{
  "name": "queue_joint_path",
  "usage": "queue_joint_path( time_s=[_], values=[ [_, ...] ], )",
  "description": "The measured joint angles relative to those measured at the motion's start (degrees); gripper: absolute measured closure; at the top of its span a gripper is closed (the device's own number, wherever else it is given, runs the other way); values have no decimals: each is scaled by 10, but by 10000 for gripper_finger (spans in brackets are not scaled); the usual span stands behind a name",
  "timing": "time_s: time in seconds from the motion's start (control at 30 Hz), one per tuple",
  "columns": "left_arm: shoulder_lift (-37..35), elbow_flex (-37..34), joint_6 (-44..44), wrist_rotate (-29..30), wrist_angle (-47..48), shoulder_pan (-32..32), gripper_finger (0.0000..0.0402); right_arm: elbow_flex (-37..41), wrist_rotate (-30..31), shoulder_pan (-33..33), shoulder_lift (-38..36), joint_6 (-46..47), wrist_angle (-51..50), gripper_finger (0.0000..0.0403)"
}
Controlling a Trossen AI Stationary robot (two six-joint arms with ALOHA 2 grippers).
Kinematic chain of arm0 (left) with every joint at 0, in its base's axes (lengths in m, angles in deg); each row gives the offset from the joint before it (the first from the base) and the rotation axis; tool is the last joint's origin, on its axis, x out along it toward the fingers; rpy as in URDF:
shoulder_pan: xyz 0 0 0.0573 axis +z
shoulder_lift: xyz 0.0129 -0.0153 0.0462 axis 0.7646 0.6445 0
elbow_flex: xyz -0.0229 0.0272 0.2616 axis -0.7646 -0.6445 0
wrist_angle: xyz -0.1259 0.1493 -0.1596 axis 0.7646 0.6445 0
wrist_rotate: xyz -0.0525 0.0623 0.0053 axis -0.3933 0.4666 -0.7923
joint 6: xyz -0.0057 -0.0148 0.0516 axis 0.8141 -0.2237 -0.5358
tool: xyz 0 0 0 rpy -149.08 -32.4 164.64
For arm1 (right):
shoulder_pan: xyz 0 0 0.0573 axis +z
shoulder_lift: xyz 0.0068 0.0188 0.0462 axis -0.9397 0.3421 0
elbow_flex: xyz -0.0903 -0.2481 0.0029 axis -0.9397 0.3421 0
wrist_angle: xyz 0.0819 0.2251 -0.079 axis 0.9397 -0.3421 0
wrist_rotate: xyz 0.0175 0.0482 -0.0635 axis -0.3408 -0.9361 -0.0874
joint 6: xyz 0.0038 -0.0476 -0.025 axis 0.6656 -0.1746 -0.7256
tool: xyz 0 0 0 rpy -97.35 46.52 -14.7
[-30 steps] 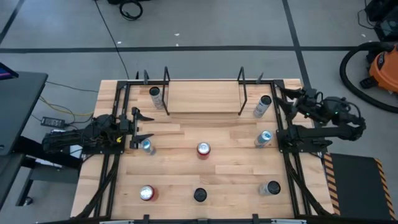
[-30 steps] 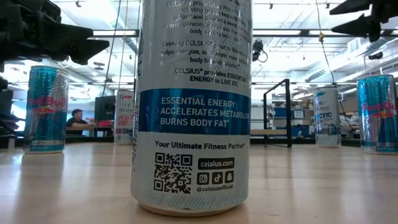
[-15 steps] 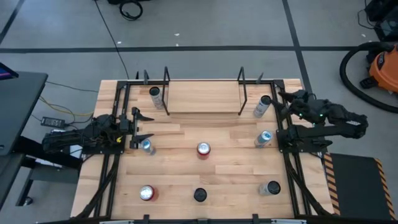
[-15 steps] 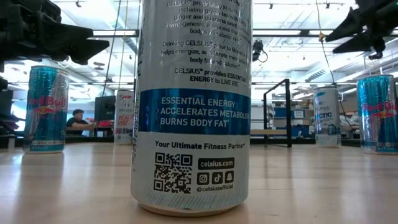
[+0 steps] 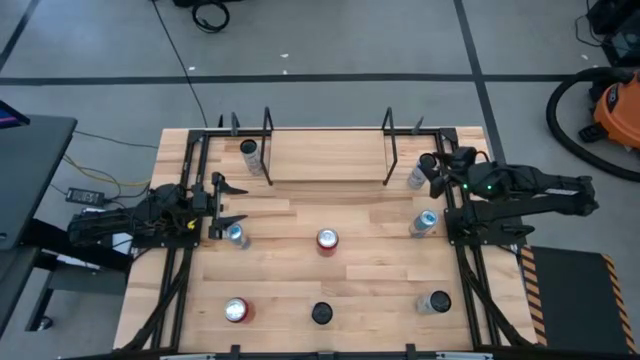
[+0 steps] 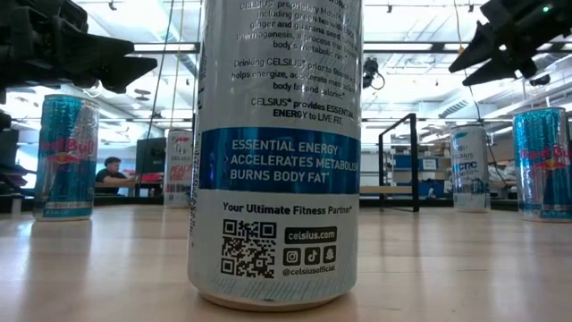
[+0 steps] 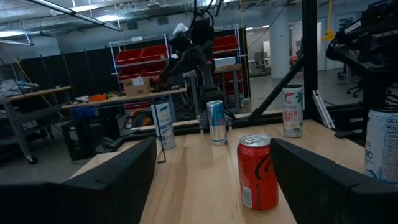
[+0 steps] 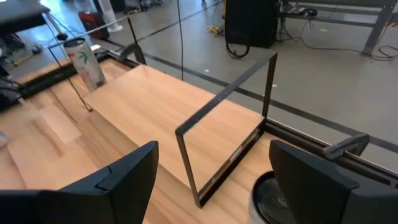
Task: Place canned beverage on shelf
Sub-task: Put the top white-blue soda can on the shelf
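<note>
Right gripper (image 5: 432, 172) hovers over the white can (image 5: 421, 171) just beside the shelf's (image 5: 330, 155) right rods, fingers apart and empty — likely lining up to grab it, since it is the can closest to the shelf on that side. Shelf deck looks bare, open room between its uprights; another can (image 5: 249, 155) stands just off its left edge. Left gripper (image 5: 225, 208) waits by the blue can (image 5: 236, 235), well left of the shelf — fingers apart, holding nothing.
</note>
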Motion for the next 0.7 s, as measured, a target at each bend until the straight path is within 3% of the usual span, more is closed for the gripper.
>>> queue_joint_path(
  time_s=[0.47, 0.7],
  values=[
    [0, 0, 0, 0, -3, 0, 86, 0, 0, 0, 0, -2, 26, 87],
    [0, 0, 0, 1, -98, 0, 86, -5, -15, -1, 0, -2, 25, 87]
  ],
)
